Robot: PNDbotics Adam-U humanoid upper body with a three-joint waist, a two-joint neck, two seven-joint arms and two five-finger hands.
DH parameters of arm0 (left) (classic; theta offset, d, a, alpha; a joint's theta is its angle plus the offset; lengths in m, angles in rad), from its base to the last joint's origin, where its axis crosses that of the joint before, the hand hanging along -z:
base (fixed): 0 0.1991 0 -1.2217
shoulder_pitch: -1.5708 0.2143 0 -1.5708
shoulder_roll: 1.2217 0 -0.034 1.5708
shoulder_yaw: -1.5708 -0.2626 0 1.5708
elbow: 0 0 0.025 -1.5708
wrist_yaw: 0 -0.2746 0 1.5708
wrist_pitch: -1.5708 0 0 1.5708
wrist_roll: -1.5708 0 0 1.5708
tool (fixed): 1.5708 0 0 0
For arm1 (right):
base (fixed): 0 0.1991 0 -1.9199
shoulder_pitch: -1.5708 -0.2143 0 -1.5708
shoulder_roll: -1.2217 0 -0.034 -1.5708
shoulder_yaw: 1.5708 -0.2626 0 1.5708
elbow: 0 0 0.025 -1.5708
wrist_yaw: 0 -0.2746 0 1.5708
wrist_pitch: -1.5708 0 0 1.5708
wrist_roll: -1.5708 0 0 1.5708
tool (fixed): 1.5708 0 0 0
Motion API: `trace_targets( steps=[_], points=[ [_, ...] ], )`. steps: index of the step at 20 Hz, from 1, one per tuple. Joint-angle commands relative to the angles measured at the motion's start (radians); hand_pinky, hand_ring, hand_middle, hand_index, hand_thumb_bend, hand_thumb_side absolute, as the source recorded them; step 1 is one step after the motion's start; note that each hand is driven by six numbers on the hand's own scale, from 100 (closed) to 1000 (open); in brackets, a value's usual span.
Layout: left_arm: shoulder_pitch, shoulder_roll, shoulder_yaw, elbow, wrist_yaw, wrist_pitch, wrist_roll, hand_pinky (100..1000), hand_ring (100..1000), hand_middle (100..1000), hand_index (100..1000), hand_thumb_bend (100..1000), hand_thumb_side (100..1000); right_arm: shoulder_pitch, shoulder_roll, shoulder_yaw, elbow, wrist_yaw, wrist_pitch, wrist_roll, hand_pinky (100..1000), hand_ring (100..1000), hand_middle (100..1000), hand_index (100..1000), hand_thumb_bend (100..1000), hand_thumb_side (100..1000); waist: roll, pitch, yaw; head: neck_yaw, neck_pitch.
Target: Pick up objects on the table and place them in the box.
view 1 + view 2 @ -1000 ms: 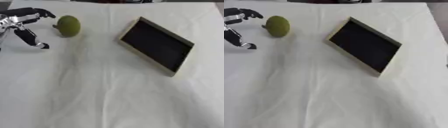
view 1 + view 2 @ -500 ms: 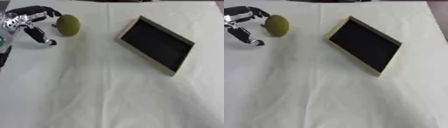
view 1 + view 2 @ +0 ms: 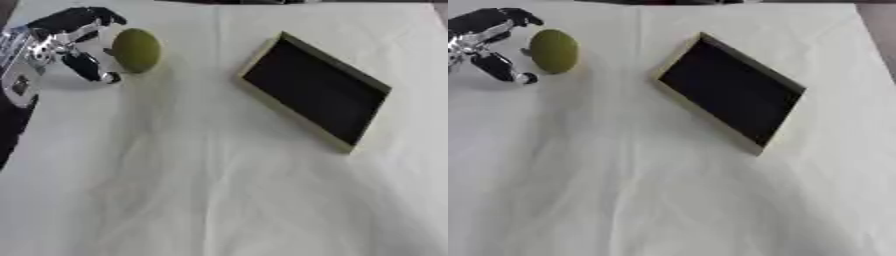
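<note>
Left hand (image 3: pixel 66 42) has closed in on the green fruit (image 3: pixel 136 50), fingers spread around its left side, not clamped. Fruit sits far-left on the worktop (image 3: pixel 219 190), box (image 3: pixel 315 90) well apart.

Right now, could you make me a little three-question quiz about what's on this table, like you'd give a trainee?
1. True or false: the green fruit already lies inside the box.
2. Which hand is next to the fruit? A) the left hand B) the right hand C) both
3. Fill in: the inside of the box looks ____ in colour.

Key:
1. False. The fruit sits on the white cloth, well to the left of the box.
2. A. The left hand is spread open beside the fruit, not closed around it; no right hand shows.
3. Black, with a pale rim, and nothing in it.
</note>
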Motion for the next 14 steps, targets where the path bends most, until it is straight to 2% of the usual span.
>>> trace_targets(
  steps=[1,5,8,9,12,14],
  points=[
    [-0.029,0.009,0.014,-0.001,0.042,-0.014,-0.037,874,918,894,942,592,100,-0.016,-0.012,-0.003,-0.021,-0.006,0.0,0.004,850,713,676,771,100,766,0.001,-0.019,-0.004,0.008,-0.012],
    [-0.031,0.006,0.02,0.004,0.07,-0.012,-0.062,838,882,843,901,532,100,-0.015,-0.011,-0.002,-0.021,-0.008,0.002,0.004,851,711,672,770,100,769,0.004,-0.013,-0.011,0.011,-0.015],
    [-0.028,0.009,0.022,0.001,0.059,0.005,-0.025,746,762,700,768,383,100,-0.013,-0.01,-0.003,-0.021,-0.009,0.003,0.003,851,709,670,769,100,771,0.006,-0.01,-0.012,0.012,-0.015],
    [-0.027,0.011,0.022,-0.003,0.041,0.017,0.005,716,734,662,736,314,100,-0.012,-0.01,-0.003,-0.021,-0.009,0.004,0.003,851,709,669,769,100,770,0.006,-0.01,-0.012,0.013,-0.015],
    [-0.025,0.01,0.022,-0.013,-0.027,0.059,0.141,588,612,544,631,287,100,-0.012,-0.008,-0.002,-0.021,-0.01,0.005,0.005,850,708,667,767,100,770,0.005,-0.01,-0.014,0.015,-0.015],
    [-0.022,0.009,0.016,-0.022,-0.055,0.07,0.229,558,594,533,618,279,100,-0.01,-0.008,-0.003,-0.021,-0.01,0.005,0.005,848,707,666,767,100,770,0.004,-0.011,-0.014,0.015,-0.013]
  ],
)
